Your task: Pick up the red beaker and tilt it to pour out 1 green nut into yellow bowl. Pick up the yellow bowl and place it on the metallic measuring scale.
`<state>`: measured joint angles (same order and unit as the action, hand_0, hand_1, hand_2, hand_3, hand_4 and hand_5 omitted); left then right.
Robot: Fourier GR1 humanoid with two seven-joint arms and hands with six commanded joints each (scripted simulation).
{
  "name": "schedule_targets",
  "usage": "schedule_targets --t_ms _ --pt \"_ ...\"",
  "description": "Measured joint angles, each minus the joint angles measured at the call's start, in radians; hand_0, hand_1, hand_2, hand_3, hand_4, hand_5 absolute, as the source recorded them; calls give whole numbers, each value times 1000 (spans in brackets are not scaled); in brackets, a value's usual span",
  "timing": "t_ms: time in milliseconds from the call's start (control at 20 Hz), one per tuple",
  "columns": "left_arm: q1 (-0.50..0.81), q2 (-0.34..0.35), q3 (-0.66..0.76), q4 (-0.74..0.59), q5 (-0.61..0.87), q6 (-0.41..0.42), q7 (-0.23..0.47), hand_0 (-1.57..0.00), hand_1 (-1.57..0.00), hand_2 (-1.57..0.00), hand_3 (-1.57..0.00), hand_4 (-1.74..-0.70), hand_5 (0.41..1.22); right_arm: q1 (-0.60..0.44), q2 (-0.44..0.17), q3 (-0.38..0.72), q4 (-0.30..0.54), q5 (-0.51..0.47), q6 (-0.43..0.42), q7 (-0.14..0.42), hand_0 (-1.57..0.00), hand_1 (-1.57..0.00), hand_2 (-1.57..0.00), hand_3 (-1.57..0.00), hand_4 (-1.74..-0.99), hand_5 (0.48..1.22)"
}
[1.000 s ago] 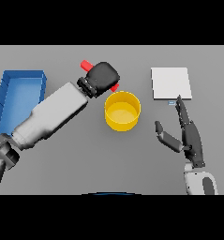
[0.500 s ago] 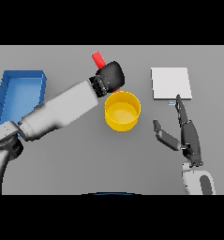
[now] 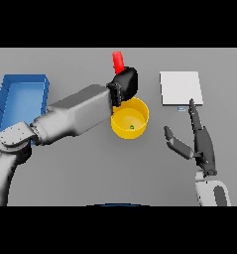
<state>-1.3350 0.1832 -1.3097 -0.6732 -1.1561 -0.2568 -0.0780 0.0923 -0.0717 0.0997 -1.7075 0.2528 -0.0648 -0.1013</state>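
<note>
My left hand (image 3: 124,85) grips the red beaker (image 3: 118,61); the yellow bowl (image 3: 121,125), nut (image 3: 132,127) inside, sits directly beneath; my spread right hand (image 3: 199,141) is nearer the scale (image 3: 181,88).

The left hand (image 3: 125,83) is curled closed at upper centre; the right hand (image 3: 199,139) rests with fingers straight at lower right.

Red beaker (image 3: 118,61) tilted above yellow bowl (image 3: 121,126), green nut (image 3: 132,127) inside bowl

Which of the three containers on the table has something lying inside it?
The yellow bowl: a small green nut lies on its floor. The blue tray at the left shows nothing inside, and the red beaker's inside cannot be seen.
</note>
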Motion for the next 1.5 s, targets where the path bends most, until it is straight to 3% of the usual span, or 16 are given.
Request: schedule_targets --t_ms 300,500,600,700,900,950,1100,1150,1300,1500 --pt "-87 -1 -73 2 -10 5 -49 -1571 -1571 -1571 -1571 -1721 1221 3 13 1 8 -8 -2 -8 1 1 1 1 -1153 636" --pt "-222 17 -71 96 1 43 -76 -1571 -1571 -1571 -1571 -1725 1221 6 14 10 5 -16 15 -35 1 1 1 1 -1154 654" --pt "-281 51 -27 133 47 62 -80 -1571 -1571 -1571 -1179 -1731 1221 2 3 6 -6 -14 15 -37 1 1 1 1 -1160 660" --pt "-337 78 25 210 91 95 -43 -1571 -1571 -1571 -1320 -1727 1221 3 9 12 7 -4 10 -31 1 1 1 1 -1161 661" --pt "-410 125 237 392 316 121 1 -1571 -1571 -1571 -1468 -1734 1221 -1 9 13 12 -6 12 -37 1 1 1 1 -1146 641" --pt "-405 144 304 429 395 121 32 -1571 -1571 -1571 -1427 -1735 1221 -12 13 19 18 19 -6 -18 1 1 1 1 -1140 637" --pt "-397 217 479 522 611 157 98 -1571 -1571 -1571 -1394 -1738 1221 -24 5 19 30 31 -12 -35 1 1 1 1 -1129 625" --pt "-382 247 516 551 666 180 108 -1571 -1571 -1571 -1430 -1739 1221 -18 14 20 26 6 1 -56 1 1 1 1 -1110 623" --pt "-311 325 638 613 846 240 113 -1571 -1571 -1571 -1499 -1740 1221 -33 15 2 35 -57 36 -52 1 1 1 1 -1081 631" --pt "-184 377 721 658 1000 342 189 -1571 -1571 -1571 -1541 -1740 1221 -33 -3 -1 34 -68 55 -50 1 1 1 1 -1141 657"
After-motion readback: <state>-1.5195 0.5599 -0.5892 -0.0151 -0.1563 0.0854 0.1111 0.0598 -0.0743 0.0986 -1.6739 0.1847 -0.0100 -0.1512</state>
